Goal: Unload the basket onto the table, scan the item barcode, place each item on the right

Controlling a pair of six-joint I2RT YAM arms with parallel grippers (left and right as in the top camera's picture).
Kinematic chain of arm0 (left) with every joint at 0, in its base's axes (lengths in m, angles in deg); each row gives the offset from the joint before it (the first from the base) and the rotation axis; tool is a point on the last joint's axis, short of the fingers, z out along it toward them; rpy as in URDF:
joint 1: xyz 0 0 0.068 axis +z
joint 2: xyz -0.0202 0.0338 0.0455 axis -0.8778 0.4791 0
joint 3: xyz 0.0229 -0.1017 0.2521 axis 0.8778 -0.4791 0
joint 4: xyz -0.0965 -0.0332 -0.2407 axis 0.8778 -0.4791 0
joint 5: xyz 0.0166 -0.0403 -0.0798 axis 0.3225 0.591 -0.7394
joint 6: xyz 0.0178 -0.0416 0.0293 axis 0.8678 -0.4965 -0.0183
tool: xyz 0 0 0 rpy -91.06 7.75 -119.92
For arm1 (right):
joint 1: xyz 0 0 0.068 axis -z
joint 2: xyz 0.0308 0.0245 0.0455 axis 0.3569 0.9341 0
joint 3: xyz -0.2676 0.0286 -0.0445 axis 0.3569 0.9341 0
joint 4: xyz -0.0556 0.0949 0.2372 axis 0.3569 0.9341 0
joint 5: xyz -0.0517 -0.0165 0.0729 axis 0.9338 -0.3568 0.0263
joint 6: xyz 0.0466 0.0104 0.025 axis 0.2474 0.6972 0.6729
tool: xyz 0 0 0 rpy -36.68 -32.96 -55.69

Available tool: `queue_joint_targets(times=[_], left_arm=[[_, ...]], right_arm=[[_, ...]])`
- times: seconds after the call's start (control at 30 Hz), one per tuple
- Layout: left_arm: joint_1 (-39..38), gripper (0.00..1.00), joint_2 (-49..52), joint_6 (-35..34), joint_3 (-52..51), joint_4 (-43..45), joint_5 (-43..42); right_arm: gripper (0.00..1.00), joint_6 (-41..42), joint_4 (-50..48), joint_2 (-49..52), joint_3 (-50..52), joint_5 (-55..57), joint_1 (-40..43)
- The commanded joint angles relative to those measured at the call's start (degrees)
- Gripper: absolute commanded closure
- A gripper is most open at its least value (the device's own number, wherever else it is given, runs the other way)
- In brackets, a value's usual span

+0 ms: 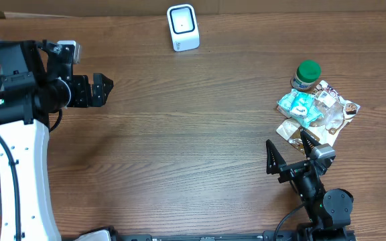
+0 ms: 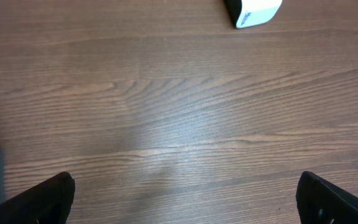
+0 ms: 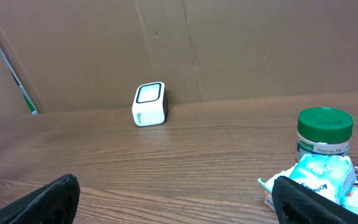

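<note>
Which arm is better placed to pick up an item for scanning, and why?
Right. The right gripper, open, sits just short of the pile of packets and the green-lidded jar. The left gripper, also open, is far across the table from them, nearer the scanner.

I see the white scanner (image 2: 257, 11) resting on the wooden table (image 2: 166, 106); well short of it, my left gripper (image 2: 185, 200) hangs with fingers (image 2: 39, 200) spread wide.
</note>
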Motion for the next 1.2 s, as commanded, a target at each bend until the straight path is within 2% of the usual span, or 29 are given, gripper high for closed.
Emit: queue_joint_targets(times=[0.0,0.27,0.43,0.53,0.73,0.93,1.07,1.17], left_arm=[[-0.81,0.0,-6.88,0.9,0.07,0.22,-0.61],[-4.59,0.0,-23.69,1.09,-13.97,0.15,-0.33],[-6.49,0.01,-36.98,1.53,-27.21,1.25,6.27],[-7.54,0.0,-44.28,2.71,-35.74,8.9,6.58],[-9.18,0.01,-57.94,4.52,-54.21,30.6,5.4],[-9.18,0.01,-67.32,4.48,-70.25,50.56,4.13],[-9.62,0.0,-71.58,4.5,-77.4,57.72,3.78],[-10.21,0.01,-74.64,4.57,-81.18,59.45,4.09]], right_arm=[[0.0,-0.22,-0.35,-0.68,0.61,-0.04,0.0],[0.0,-0.22,-0.35,-0.68,0.61,-0.02,0.0],[0.0,-0.22,-0.35,-0.68,0.61,-0.02,0.0],[0.0,-0.22,-0.35,-0.68,0.61,-0.02,0.0],[0.0,-0.22,-0.35,-0.68,0.61,-0.04,0.0],[0.0,-0.22,-0.35,-0.68,0.61,-0.04,0.0],[0.0,-0.22,-0.35,-0.68,0.61,-0.02,0.0],[0.0,-0.22,-0.35,-0.68,0.61,-0.04,0.0]])
